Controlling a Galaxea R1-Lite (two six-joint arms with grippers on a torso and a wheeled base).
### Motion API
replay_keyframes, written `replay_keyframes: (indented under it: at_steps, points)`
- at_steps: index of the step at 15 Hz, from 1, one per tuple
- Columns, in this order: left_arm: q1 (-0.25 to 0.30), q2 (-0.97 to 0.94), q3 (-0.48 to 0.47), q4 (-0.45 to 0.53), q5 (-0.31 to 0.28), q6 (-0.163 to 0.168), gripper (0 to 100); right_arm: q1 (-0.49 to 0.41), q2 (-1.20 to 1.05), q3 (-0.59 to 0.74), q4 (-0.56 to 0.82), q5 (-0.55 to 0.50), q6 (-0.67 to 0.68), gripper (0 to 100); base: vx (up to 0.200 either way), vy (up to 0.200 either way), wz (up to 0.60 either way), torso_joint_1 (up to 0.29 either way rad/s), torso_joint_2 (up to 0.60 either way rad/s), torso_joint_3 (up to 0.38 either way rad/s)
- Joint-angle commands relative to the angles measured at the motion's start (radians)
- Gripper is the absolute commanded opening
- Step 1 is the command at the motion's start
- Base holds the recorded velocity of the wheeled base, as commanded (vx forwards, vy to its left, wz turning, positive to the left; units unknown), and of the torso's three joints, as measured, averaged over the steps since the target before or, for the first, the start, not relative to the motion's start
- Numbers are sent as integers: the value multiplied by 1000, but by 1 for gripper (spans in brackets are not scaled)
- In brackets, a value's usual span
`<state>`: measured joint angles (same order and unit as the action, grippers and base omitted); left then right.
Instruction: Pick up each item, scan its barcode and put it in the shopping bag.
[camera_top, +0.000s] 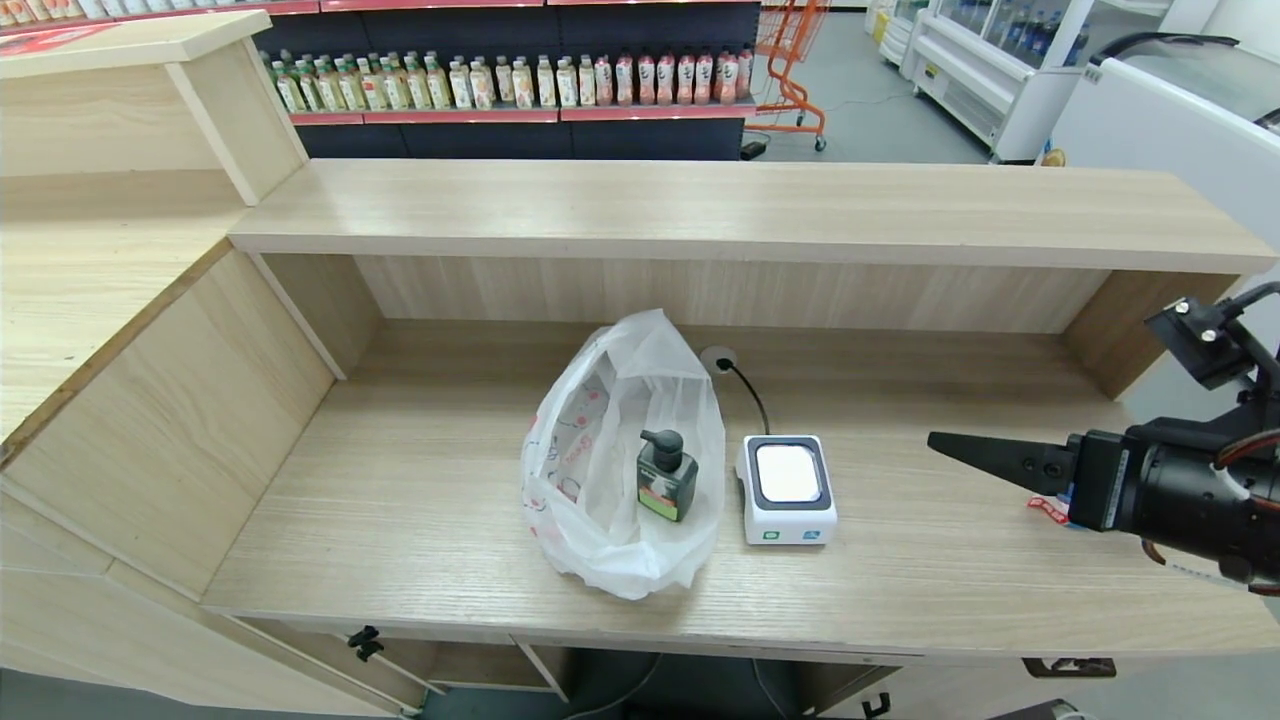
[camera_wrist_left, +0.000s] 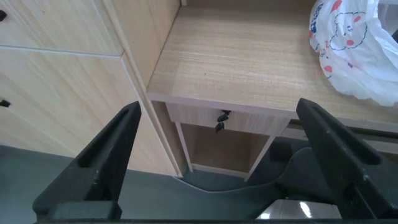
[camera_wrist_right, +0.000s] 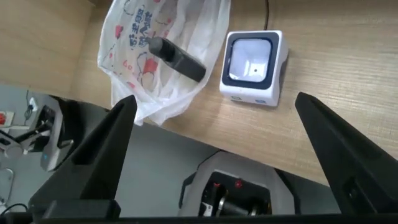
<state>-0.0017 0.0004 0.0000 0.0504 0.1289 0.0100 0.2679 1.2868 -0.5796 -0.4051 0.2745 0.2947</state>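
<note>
Right gripper (camera_top: 935, 441) hovered above the counter (camera_top: 950, 570), and from its own wrist camera the fingers (camera_wrist_right: 93, 168) were spread wide with nothing between them. Just ahead of those fingertips, toward the robot's left, sat the white scanner (camera_top: 787, 487), glass face up, flat on the wood. Its black cable (camera_top: 750, 392) ran off on the far side, away from the gripper, to a hole in the counter.

Beyond the scanner from that gripper, just beside it, stood the shopping bag (camera_top: 620, 450), white plastic with red print and its mouth gaping. And there was the item: a dark pump bottle (camera_top: 666, 478) stood upright inside the bag, on the side nearest the scanner. The right wrist camera caught the same line-up, bottle (camera_wrist_right: 177, 59) in the bag (camera_wrist_right: 143, 74) and scanner (camera_wrist_right: 252, 67) next to it, all ahead of the open jaws.

Left gripper (camera_wrist_left: 219, 107) hung high, off the front edge of the counter (camera_wrist_left: 236, 62), its fingers (camera_wrist_left: 106, 155) also wide apart and empty. A drawer front with a small black handle (camera_wrist_left: 221, 119) lay straight ahead between them. A corner of the bag (camera_wrist_left: 354, 50) rested on the counter well beyond that gripper, toward the right-hand side.
</note>
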Motion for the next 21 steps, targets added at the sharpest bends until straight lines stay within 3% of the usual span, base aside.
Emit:
replay_keyframes:
  at_steps: [1,5,9,16,21]
  points:
    - [0,0,0,0,0,1,100,1,2,10,0,-1,1,100,-200,0,0,17,2,2]
    - [0,0,0,0,0,1,100,-1,8,20,0,-57,6,100,-50,0,0,2,2,-1]
    - [0,0,0,0,0,-1,100,-59,8,14,0,-60,12,100,0,-200,0,6,5,6]
    - [0,1,0,0,1,-2,100,-194,-44,-25,38,-80,362,100,0,-200,0,1,3,0]
    - [0,0,0,0,1,-2,100,-384,20,-125,169,-89,452,100,0,-120,0,1,1,1]
